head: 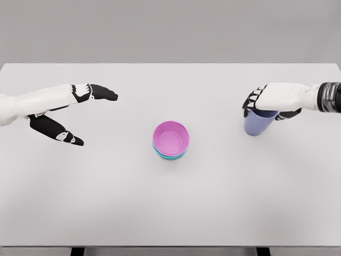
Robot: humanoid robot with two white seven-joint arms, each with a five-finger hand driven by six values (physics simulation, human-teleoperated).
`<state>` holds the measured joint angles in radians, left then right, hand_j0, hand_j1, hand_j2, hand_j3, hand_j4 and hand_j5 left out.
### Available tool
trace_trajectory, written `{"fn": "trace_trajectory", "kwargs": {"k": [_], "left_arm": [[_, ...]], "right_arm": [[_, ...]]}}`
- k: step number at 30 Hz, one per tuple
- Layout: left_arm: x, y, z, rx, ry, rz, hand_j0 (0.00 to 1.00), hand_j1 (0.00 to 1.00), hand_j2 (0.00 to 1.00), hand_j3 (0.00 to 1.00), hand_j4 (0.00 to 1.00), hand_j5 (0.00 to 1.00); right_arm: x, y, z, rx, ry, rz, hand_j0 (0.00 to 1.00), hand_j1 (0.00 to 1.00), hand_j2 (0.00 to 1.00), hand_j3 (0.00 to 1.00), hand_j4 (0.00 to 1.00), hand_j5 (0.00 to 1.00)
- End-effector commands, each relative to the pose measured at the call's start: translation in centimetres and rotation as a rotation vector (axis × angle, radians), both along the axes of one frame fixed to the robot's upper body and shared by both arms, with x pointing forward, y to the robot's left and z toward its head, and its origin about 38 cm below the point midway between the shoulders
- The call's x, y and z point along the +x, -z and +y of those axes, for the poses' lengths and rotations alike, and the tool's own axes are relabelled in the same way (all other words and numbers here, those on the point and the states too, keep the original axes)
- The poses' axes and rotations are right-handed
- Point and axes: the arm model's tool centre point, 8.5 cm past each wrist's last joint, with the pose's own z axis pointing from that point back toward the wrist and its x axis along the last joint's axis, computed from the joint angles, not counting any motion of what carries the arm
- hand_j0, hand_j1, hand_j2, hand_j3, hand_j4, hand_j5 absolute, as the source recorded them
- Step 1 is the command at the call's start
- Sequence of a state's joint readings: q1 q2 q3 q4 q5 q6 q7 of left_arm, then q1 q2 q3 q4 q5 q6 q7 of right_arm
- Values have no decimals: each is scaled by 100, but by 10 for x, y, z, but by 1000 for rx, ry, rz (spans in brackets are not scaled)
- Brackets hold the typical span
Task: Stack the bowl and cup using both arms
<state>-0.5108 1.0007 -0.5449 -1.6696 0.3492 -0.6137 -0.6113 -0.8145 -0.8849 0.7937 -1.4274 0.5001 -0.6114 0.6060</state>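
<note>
A pink bowl [171,138] sits nested in a teal bowl [169,156] at the middle of the white table [170,208]. To the right, a lavender cup [257,123] stands upright with my right hand [261,106] curled over its rim, fingers wrapped around its top. My left hand [80,114] hovers over the table's left side, well away from the bowls, fingers and thumb spread and holding nothing.
Only the bowls and cup stand on the white table. Its front edge [170,246] runs along the bottom of the view, with dark legs showing below. A plain grey wall lies behind.
</note>
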Motion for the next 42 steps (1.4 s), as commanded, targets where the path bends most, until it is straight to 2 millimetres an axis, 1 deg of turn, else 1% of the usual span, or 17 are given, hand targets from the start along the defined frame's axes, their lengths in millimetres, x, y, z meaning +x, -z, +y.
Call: {"fn": "trace_trajectory", "kwargs": {"k": [1, 2, 4, 5, 11, 14, 16, 18, 20, 24, 27, 30, 33, 36, 40, 41, 42], "left_arm": [[0, -1, 0, -7, -2, 4, 100, 100, 100, 100, 100, 100], [0, -1, 0, -7, -2, 4, 100, 100, 100, 100, 100, 100], [0, -1, 0, -7, -2, 4, 100, 100, 100, 100, 100, 100], [0, -1, 0, -7, -2, 4, 100, 100, 100, 100, 100, 100], [0, -1, 0, -7, 0, 3, 100, 100, 100, 100, 100, 100], [0, -1, 0, -7, 0, 3, 100, 100, 100, 100, 100, 100], [0, -1, 0, -7, 0, 3, 100, 100, 100, 100, 100, 100], [0, -1, 0, -7, 0, 3, 100, 100, 100, 100, 100, 100], [0, -1, 0, -7, 0, 3, 100, 100, 100, 100, 100, 100], [0, -1, -1, -8, 1, 4, 100, 100, 100, 100, 100, 100], [0, -1, -1, -8, 1, 4, 100, 100, 100, 100, 100, 100], [0, -1, -1, -8, 1, 4, 100, 100, 100, 100, 100, 100], [0, -1, -1, -8, 1, 4, 100, 100, 100, 100, 100, 100], [0, -1, -1, -8, 1, 4, 100, 100, 100, 100, 100, 100], [0, -1, -1, -8, 1, 4, 100, 100, 100, 100, 100, 100], [0, -1, -1, -8, 1, 4, 100, 100, 100, 100, 100, 100], [0, -1, -1, -8, 1, 4, 100, 100, 100, 100, 100, 100]], "right_arm": [[0, 1, 0, 3, 1, 8, 55, 55, 55, 55, 55, 55], [0, 0, 0, 4, 0, 6, 54, 54, 54, 54, 54, 54], [0, -2, 0, 6, 1, 1, 54, 54, 54, 54, 54, 54], [2, -7, 0, 12, 3, -9, 55, 55, 55, 55, 55, 55], [5, -17, 10, 28, -20, -33, 55, 55, 55, 55, 55, 55], [6, -23, 20, 41, -42, -48, 55, 55, 55, 55, 55, 55], [2, -32, 30, 44, -80, -72, 58, 58, 58, 58, 58, 58], [-4, -41, 41, 47, -119, -95, 58, 58, 58, 58, 58, 58], [-7, -54, 45, 68, -134, -133, 58, 58, 58, 58, 58, 58], [-17, -61, 59, 72, -190, -156, 58, 58, 58, 58, 58, 58], [-30, -72, 73, 73, -248, -187, 58, 58, 58, 58, 58, 58], [-39, -76, 86, 78, -298, -204, 58, 58, 58, 58, 58, 58], [-42, -76, 90, 88, -309, -207, 58, 58, 58, 58, 58, 58], [-42, -76, 110, 127, -348, -211, 58, 58, 58, 58, 58, 58], [-42, -76, 122, 152, -373, -212, 61, 61, 61, 61, 61, 61], [-43, -75, 132, 171, -393, -209, 61, 61, 61, 61, 61, 61], [-44, -75, 138, 181, -403, -208, 61, 61, 61, 61, 61, 61]]}}
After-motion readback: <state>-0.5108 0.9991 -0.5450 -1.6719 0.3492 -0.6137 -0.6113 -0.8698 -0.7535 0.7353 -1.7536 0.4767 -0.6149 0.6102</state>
